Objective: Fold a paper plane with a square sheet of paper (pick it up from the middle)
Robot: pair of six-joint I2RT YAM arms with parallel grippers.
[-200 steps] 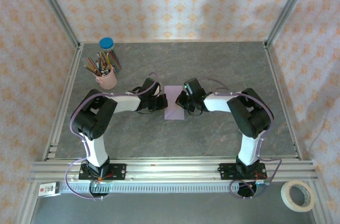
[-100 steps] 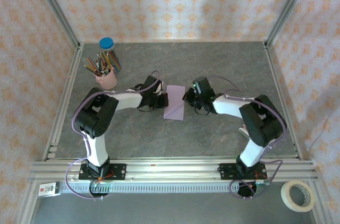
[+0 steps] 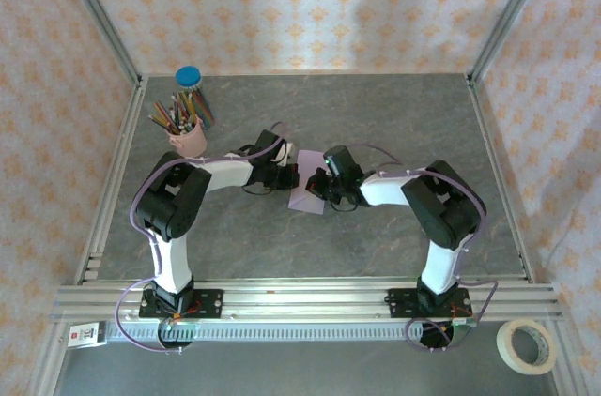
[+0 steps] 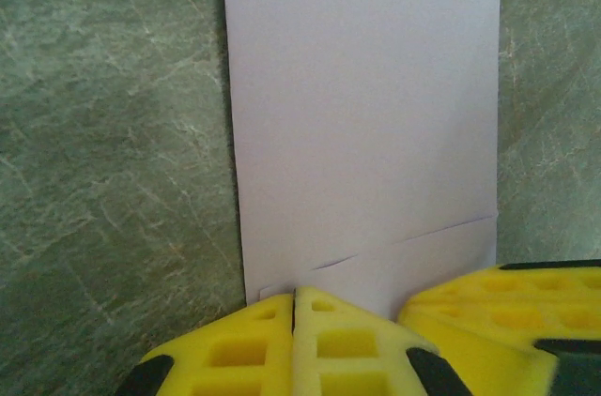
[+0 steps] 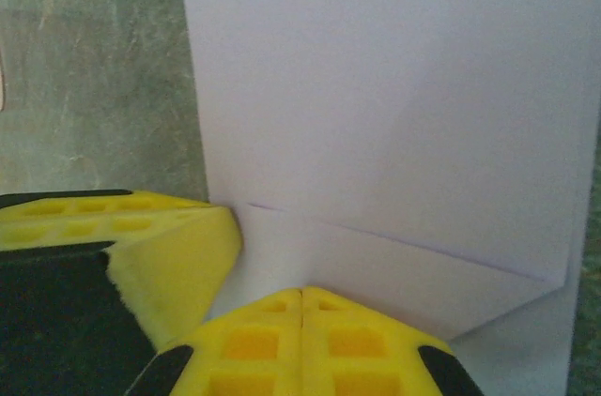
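Table (image 3: 376,124): grey marbled top inside an aluminium frame. Square sheet of paper (image 4: 362,114) lies flat near centre, folded to a narrow rectangle, long axis roughly 12-to-6, with a slanted fold edge across one end. At 10 o'clock: pink pencil cup (image 3: 191,140), upright, with blue-lidded jar (image 3: 189,77) just behind it.

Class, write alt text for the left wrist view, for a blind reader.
Lilac paper lies flat on a grey table, a slanted fold edge near its bottom. The left gripper, fingers shut, sits at its near edge.
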